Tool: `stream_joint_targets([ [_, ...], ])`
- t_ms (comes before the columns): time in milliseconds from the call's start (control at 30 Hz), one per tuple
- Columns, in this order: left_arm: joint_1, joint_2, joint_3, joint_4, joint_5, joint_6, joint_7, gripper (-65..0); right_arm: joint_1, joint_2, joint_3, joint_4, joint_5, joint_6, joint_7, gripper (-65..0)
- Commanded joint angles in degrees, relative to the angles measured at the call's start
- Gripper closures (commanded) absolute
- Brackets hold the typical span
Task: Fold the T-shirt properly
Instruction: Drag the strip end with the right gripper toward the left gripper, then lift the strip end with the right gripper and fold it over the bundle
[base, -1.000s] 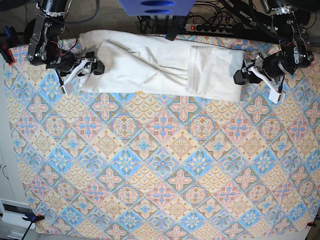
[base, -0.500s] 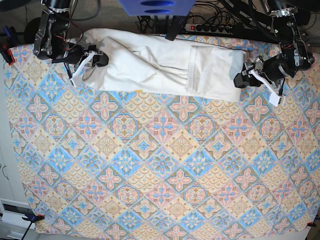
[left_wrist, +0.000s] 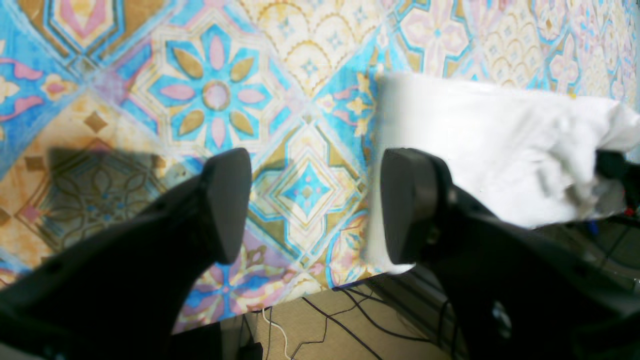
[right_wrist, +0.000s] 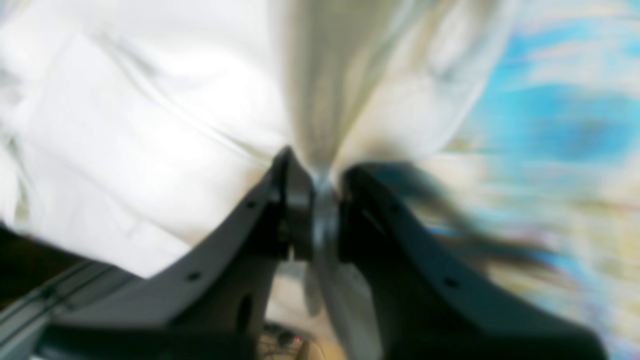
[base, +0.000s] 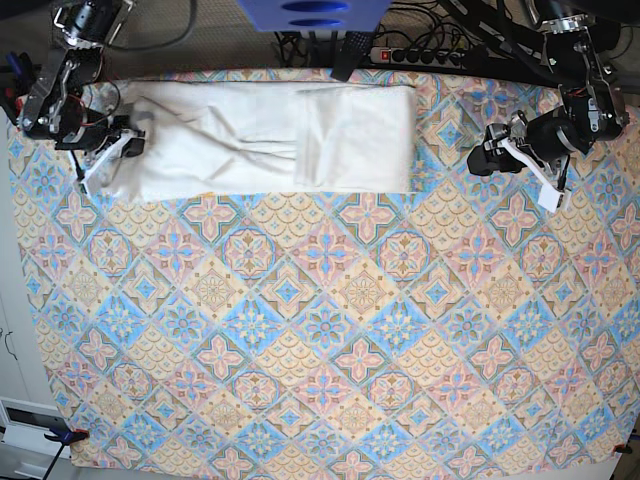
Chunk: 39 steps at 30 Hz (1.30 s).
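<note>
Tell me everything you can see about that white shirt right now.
The T-shirt is plain white cloth, no print showing, folded into a long wrinkled band with one layer lapped over the other. It lies flat along the far edge of the tablecloth. The right tool pinches a bunched bit at one end; the left tool stands open, clear of the other end.

A patterned blue-orange tablecloth (base: 330, 330) covers the table; power strip (base: 420, 56) behind.

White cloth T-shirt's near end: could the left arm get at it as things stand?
Probably yes: the left gripper is open beside the white cloth T-shirt, with only bare patterned tablecloth between them.
</note>
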Motion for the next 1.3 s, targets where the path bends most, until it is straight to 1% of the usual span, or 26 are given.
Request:
stream_joint_targets([
  [0,-0.3,-0.9,-0.5,0.8,-0.8,-0.1,-0.6,-40.2,1.0,1.1,0.5,0.8,-0.7,0.3,0.1,0.0],
  [33,-0.2,-0.9,-0.3,0.8,-0.7,-0.1,-0.6,-40.1,1.8,2.0,0.5,0.8,-2.0,0.3,0.5,0.0],
  [100,-0.1,-0.9,-0.2,0.8,-0.2,-0.1,-0.6,-39.7,2.9,3.1,0.3,0.8,-2.5,0.3,0.7,0.0],
  [167,-0.1,-0.8,-0.1,0.8,1.6,-0.1,-0.6,-35.5,4.0,4.1,0.4,0.8,-2.5,0.3,0.7,0.0],
  [200,-0.1,-0.6,-0.1,0.8,2.6,-0.1,-0.6,-31.4,4.6,4.6,0.4,0.8,-2.5,0.3,0.7,0.0],
  [300,-0.2,0.8,-0.1,0.8,5.7,-0.2,-0.6,-15.2,4.9,6.0,0.3,1.4,-2.5,0.3,0.2,0.0],
  [333,-0.2,0.9,-0.1,0.8,6.5,-0.3,-0.6,-12.0,4.6,6.1,0.2,1.5,-2.4,0.3,0.0,0.0],
  [400,-0.2,2.1,0.2,0.8,7.3,-0.3,-0.6,-12.1,4.5,6.1,0.1,3.1,-2.2,0.3,-0.8,0.0],
  [467,-0.1,2.4,0.2,0.8,7.3,-0.3,-0.6,-12.7,4.4,5.8,-1.5,6.7,-2.2,0.3,-2.7,0.0],
  [567,0.0,2.8,0.3,0.8,7.3,-0.3,-0.6,-12.4,1.8,5.8,-6.9,13.3,-2.2,0.3,-3.5,0.0],
  [633,0.0,3.8,0.3,0.8,7.3,-0.3,-0.6,-12.2,0.3,5.7,-11.2,18.1,-2.2,0.3,-3.5,0.0],
  [767,0.1,4.1,0.3,0.8,7.3,-0.3,-0.6,-11.8,-0.3,2.2,-19.2,24.2,-2.2,0.3,-3.4,0.0],
  [800,0.1,4.1,0.3,0.8,7.3,-0.3,-0.6,-10.4,-0.3,1.4,-20.5,24.7,-2.2,0.3,-3.4,0.0],
  [900,0.2,4.1,0.3,0.8,7.4,-0.3,-0.6,-1.4,-0.4,-0.9,-23.9,25.3,-2.2,0.3,-3.4,0.0],
  [933,0.2,4.1,0.3,0.8,7.4,-0.3,-0.6,0.0,-0.4,-1.8,-25.2,25.5,-2.2,0.3,-3.4,0.0],
  [1033,0.2,4.7,0.3,0.8,7.8,-0.2,-0.6,0.0,-1.0,-3.8,-27.9,26.6,-2.2,0.3,-3.4,0.0],
  [1133,0.2,6.6,0.3,0.8,11.2,-0.2,-0.6,0.0,-2.9,-5.0,-30.6,27.0,-2.2,0.3,-3.4,0.0],
  [1200,0.1,8.2,0.3,0.8,13.6,-0.2,-0.6,0.0,-3.5,-6.0,-32.7,27.3,-0.7,0.3,-3.4,0.0],
  [1267,0.1,9.3,0.3,0.8,15.5,-0.3,-0.6,0.0,-3.5,-6.4,-34.1,27.6,1.2,0.3,-3.4,0.0],
])
